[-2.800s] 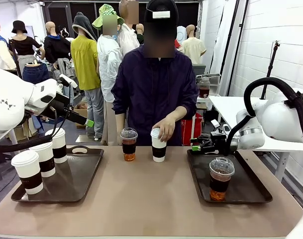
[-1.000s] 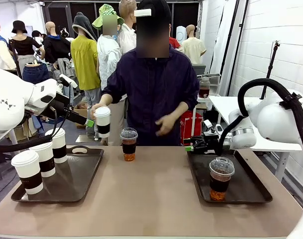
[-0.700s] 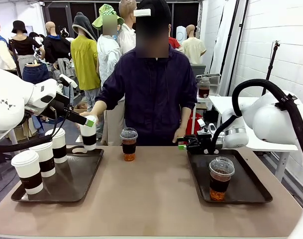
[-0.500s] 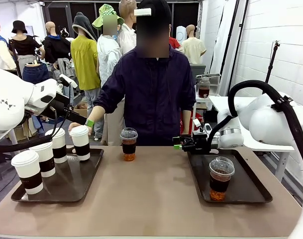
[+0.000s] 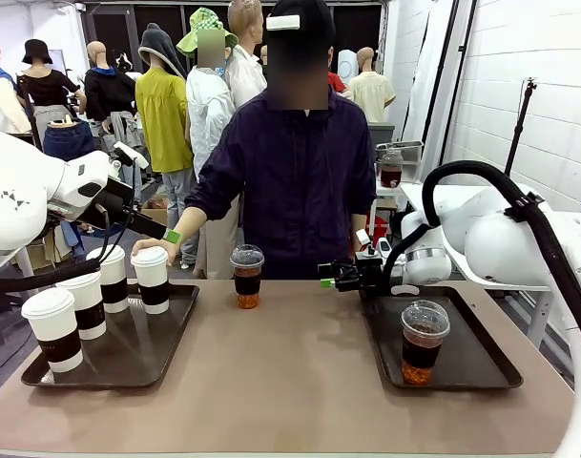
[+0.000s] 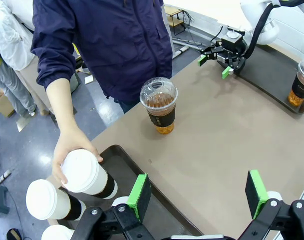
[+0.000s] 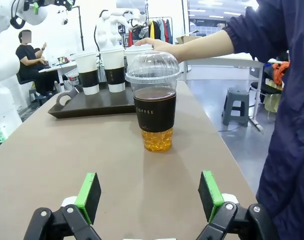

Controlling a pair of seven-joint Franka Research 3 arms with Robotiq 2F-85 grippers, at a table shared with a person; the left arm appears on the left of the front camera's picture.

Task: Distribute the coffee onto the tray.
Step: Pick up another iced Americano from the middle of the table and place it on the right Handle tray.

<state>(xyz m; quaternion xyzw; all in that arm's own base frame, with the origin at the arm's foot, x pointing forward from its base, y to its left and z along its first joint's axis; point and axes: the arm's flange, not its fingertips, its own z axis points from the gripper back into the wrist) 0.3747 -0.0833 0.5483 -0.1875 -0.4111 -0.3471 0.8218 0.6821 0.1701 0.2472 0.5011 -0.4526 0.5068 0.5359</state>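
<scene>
Coffee was split across the table (image 5: 300, 382); three white paper cups (image 5: 83, 303) lined the left side of the left tray (image 5: 137, 353); a fourth paper cup (image 5: 151, 280) stood at that tray's far end, and the person's hand (image 5: 152, 246) was right there on it, fingers wrapped round its top. Out in the open, one clear dome-lidded cup (image 5: 246, 277) of brown drink stood alone on the bare tabletop between the two trays, just in front of the person; the other clear cup (image 5: 424, 342) stood on the right tray (image 5: 476, 363), near its middle.

And the right gripper (image 5: 325, 281) was in low over the table, just off the right tray's far left corner; its fingers were spread wide with nothing between them, pointed at the lone clear cup and well apart from it; its own wrist camera had that cup framed between the two green pads (image 7: 89, 192). Up on the other side, the left gripper (image 6: 197, 192) hung above the left tray's far side, higher than the paper cups; jaws wide apart, empty.
</scene>
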